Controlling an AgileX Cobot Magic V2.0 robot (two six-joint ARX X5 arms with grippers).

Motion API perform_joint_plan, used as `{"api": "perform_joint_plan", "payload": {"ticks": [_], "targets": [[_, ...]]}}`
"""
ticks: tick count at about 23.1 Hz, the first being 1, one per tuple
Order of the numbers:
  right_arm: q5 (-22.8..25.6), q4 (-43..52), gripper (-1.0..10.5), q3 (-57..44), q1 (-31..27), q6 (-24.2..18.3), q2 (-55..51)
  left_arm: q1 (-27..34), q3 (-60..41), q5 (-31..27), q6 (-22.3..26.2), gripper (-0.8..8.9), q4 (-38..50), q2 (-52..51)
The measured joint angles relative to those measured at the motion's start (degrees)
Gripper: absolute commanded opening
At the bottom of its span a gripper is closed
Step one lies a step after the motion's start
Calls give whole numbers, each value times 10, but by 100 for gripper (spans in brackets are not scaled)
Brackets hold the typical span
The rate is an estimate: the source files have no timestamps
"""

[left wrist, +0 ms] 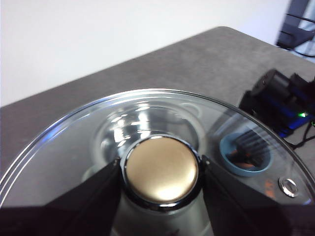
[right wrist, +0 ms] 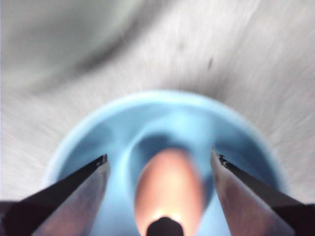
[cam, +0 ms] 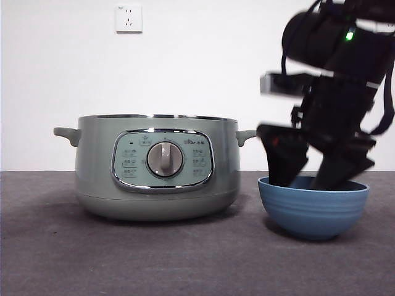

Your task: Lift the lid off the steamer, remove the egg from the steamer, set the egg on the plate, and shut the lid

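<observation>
The pale green steamer (cam: 157,166) stands at centre-left in the front view with no lid on it. My left gripper (left wrist: 160,164) is shut on the knob (left wrist: 161,172) of the glass lid (left wrist: 74,147) and holds it in the air, out of the front view. The blue plate (cam: 313,209) stands to the right of the steamer. My right gripper (cam: 308,182) reaches down into it, open. In the right wrist view the brownish-orange egg (right wrist: 170,187) lies in the plate (right wrist: 98,142), between the spread jaws of the right gripper (right wrist: 161,159) and touching neither. That view is blurred.
The dark grey tabletop (cam: 62,259) runs to a white wall with a socket (cam: 128,18). Through the lid glass the plate (left wrist: 231,164) and the right arm (left wrist: 280,103) show below. The steamer's side handle (cam: 245,137) reaches out toward the right arm.
</observation>
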Motion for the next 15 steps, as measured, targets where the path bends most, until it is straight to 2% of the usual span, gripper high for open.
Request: {"api": "perform_joint_plan", "payload": {"ticks": [7, 11, 15], "targets": [[2, -10, 352, 1, 0, 0, -249, -1, 0, 5, 0, -8, 56, 116], [2, -17, 352, 3, 0, 3, -395, -12, 0, 2, 0, -8, 130, 193], [2, -57, 352, 20, 0, 7, -491, -22, 0, 7, 0, -8, 182, 264]]}}
